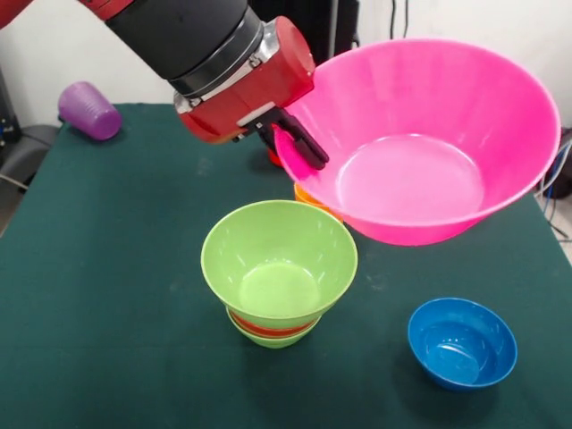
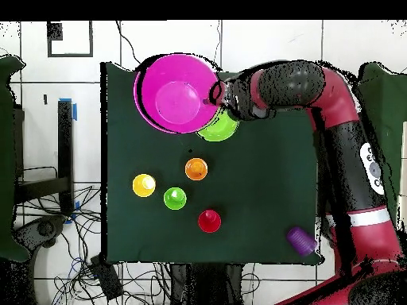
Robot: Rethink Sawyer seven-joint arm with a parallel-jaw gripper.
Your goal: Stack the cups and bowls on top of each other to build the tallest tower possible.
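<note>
Jaws of the gripper (image 1: 299,143) are clenched on the rim of the pink bowl (image 1: 420,143), which hangs in the air, tilted so its mouth faces up and toward the front camera. Seen from overhead, it sits over a corner of the table (image 2: 262,206), at the edge far from the robot's base. Below it stands the tower (image 1: 279,273): three nested bowls, a large lime green one on top, a red-orange one showing only as a thin band, and a small green one at the bottom, all upright with mouths up. One blue bowl (image 1: 462,342) stands alone, upright, beside the tower in the front view; the overhead view does not show it. That makes five bowls. Five cups are counted: the purple cup (image 1: 89,110) lies on its side at the corner by the robot's base, its long axis flat on the table; the yellow cup (image 2: 144,185), light green cup (image 2: 175,198), orange cup (image 2: 195,168) and red cup (image 2: 209,221) stand upright, apart from one another, mid-table.
</note>
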